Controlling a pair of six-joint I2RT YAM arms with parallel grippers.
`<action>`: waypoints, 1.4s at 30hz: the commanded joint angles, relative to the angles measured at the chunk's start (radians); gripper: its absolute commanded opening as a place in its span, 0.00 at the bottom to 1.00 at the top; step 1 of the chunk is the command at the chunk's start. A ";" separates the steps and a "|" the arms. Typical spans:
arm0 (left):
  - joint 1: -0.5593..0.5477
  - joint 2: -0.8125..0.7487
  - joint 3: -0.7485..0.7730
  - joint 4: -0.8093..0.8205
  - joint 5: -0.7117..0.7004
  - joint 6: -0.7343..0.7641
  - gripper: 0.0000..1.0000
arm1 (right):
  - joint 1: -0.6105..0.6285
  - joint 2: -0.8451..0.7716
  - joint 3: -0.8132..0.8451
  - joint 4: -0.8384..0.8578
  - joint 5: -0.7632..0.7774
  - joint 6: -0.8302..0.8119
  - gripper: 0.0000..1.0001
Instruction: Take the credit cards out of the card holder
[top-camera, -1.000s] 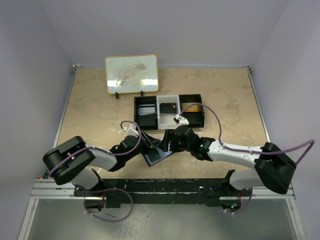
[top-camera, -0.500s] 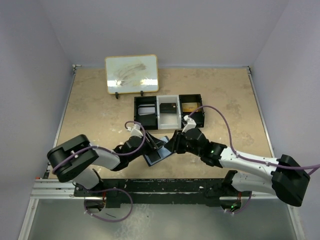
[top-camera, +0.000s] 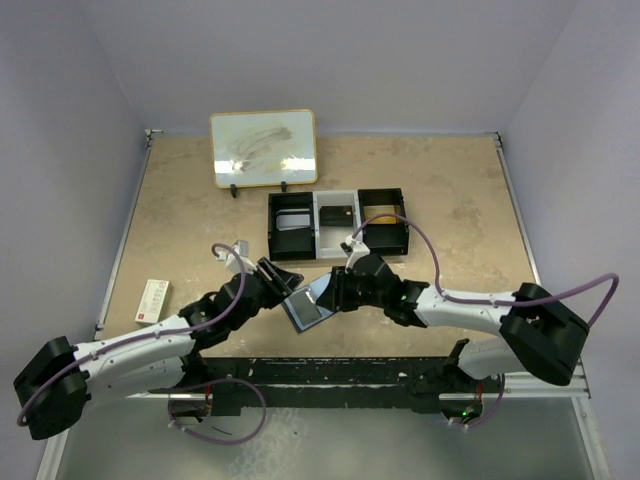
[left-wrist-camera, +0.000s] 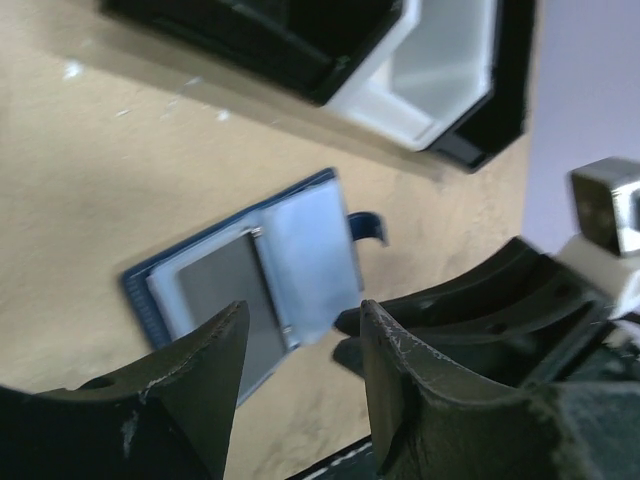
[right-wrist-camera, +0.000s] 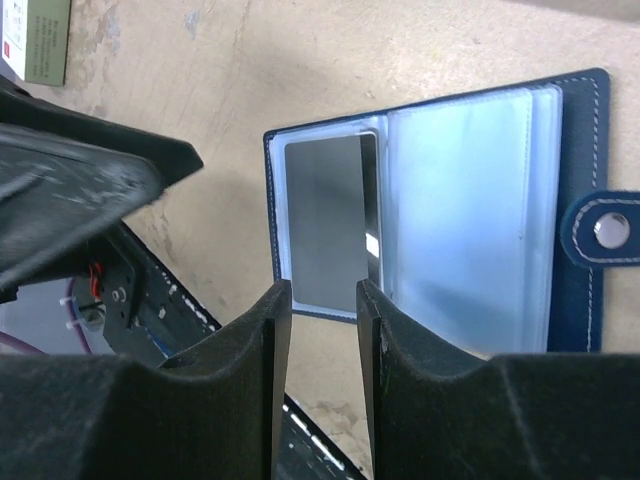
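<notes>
**A:** Two sets of fingers, one card holder (top-camera: 305, 303). It lies spread open on the table (top-camera: 200, 220), near the front of the black tray (top-camera: 272, 225), right between the arms.

**B:** Open for good reason, I'd say: with the clear pockets facing up, the cards can be reached. There's a dark card (right-wrist-camera: 325, 215) in the pocket on the side away from the snap tab (right-wrist-camera: 605, 230).

**A:** And the right fingers (right-wrist-camera: 285, 310) sit exactly over that card's near edge. They're narrowed to a slim gap with nothing pinched between them. Whether they touch the pocket, I can't tell.

**B:** That lineup reads like a bid for the card's edge. And the left fingers (left-wrist-camera: 368, 335)?

**A:** Spread well apart and empty, hanging well above the table, by the holder's back-left corner.

**B:** My guess is they're placed to pin the cover down, so the holder doesn't lift along with the card.

**A:** Sensible. A flat card in a snug sleeve won't slide out easily. That card isn't out yet, it's fully in its pocket.
</notes>
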 joint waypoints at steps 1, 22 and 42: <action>-0.005 -0.048 -0.009 -0.210 0.005 0.045 0.46 | -0.004 0.039 0.063 0.066 -0.038 -0.036 0.35; -0.009 0.025 -0.010 -0.096 0.111 0.091 0.49 | -0.013 0.299 0.083 0.111 -0.066 -0.031 0.35; -0.037 0.176 0.024 -0.071 0.125 0.136 0.36 | -0.014 0.196 -0.090 0.274 -0.009 0.156 0.28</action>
